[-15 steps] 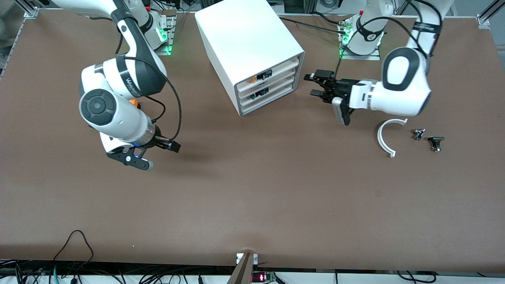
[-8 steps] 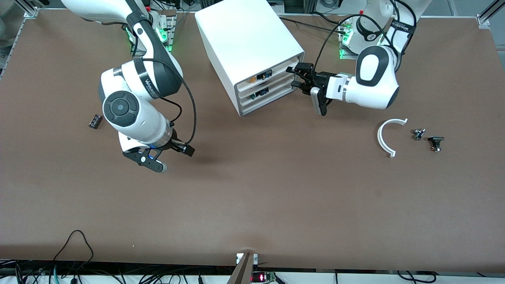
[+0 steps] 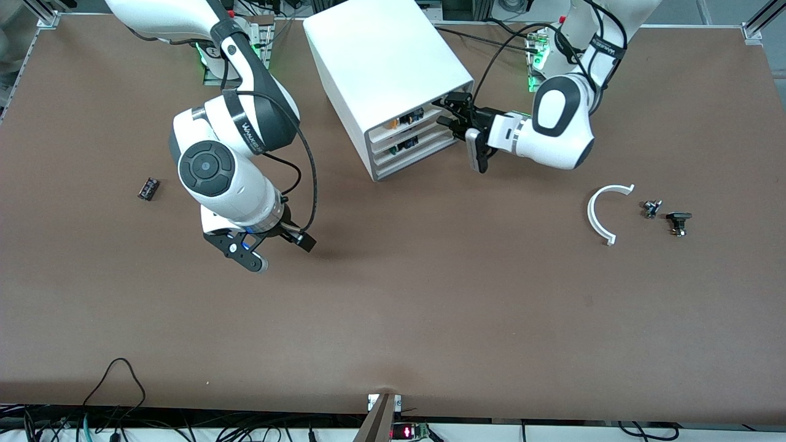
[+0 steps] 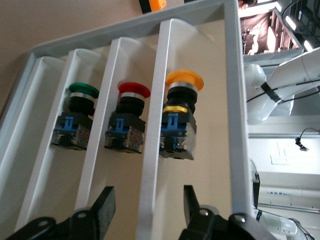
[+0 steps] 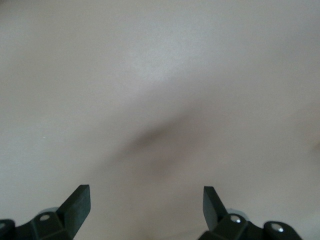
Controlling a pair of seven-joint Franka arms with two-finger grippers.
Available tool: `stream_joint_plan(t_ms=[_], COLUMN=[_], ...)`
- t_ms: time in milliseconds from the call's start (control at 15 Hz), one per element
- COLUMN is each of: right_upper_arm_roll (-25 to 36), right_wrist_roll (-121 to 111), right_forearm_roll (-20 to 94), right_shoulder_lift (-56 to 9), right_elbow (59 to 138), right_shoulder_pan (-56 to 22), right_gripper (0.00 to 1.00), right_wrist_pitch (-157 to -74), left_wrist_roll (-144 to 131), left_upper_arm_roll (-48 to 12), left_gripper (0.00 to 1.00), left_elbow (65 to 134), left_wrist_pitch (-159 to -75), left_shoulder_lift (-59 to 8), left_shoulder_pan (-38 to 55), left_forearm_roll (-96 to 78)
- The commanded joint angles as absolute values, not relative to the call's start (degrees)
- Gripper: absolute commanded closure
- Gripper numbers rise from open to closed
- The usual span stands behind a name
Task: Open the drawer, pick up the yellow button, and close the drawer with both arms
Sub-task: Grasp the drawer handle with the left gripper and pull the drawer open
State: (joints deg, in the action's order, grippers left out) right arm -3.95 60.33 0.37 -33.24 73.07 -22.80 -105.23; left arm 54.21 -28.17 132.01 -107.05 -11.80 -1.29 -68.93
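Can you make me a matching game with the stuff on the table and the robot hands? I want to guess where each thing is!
Things:
1. orange button
2. left gripper
3. right gripper
4. white curved piece

Places:
A. over bare table, fingers open
B. inside the top drawer of the cabinet
C. at the cabinet's front, fingers open around a drawer edge
D. lying on the table toward the left arm's end, beside small black parts

Pairs: 1-B, 2-C, 3-A, 4-D
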Motion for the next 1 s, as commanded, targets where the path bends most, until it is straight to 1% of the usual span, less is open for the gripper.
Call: stream_joint_plan(t_ms=[0, 67, 200, 533, 733, 933], right_upper_arm_roll=[-3.8, -3.8, -3.8, -3.9, -3.9, -3.9], right_wrist_roll=[63.3, 64.2, 65.6, 68.2, 72.4, 78.0], right_forearm_roll=[2.2, 2.6, 3.9, 4.5, 6.6, 9.5], right_shoulder_lift=[-35.8, -36.6, -37.7, -38.2, -39.4, -39.6], right_elbow=[67.8, 66.3, 64.1, 62.5, 59.7, 58.5], right_shoulder_pan=[-23.4, -23.4, -23.3, -23.4, -24.1, -24.9], right_gripper=[0.00, 0.00, 0.00, 0.00, 0.00, 0.00], right_wrist_pitch=[-103.1, -102.7, -102.3, -102.3, -102.3, -104.3], left_wrist_roll=[56.9, 56.7, 56.6, 56.5, 56.5, 56.5], left_upper_arm_roll=[-31.1, -31.1, -31.0, -30.7, -30.3, -30.2], left_gripper=[0.83, 1.00, 1.00, 1.00, 1.00, 1.00], left_elbow=[134.6, 134.6, 134.3, 133.7, 130.6, 125.2], left_wrist_pitch=[-110.4, -110.7, -110.7, -110.7, -110.7, -110.6], left_shoulder_lift=[-10.9, -11.1, -11.2, -11.4, -13.3, -18.4], left_shoulder_pan=[-1.3, -1.2, -1.2, -2.0, -4.6, -7.8], left_forearm_roll=[-71.0, -71.0, -70.8, -70.0, -63.7, -57.2])
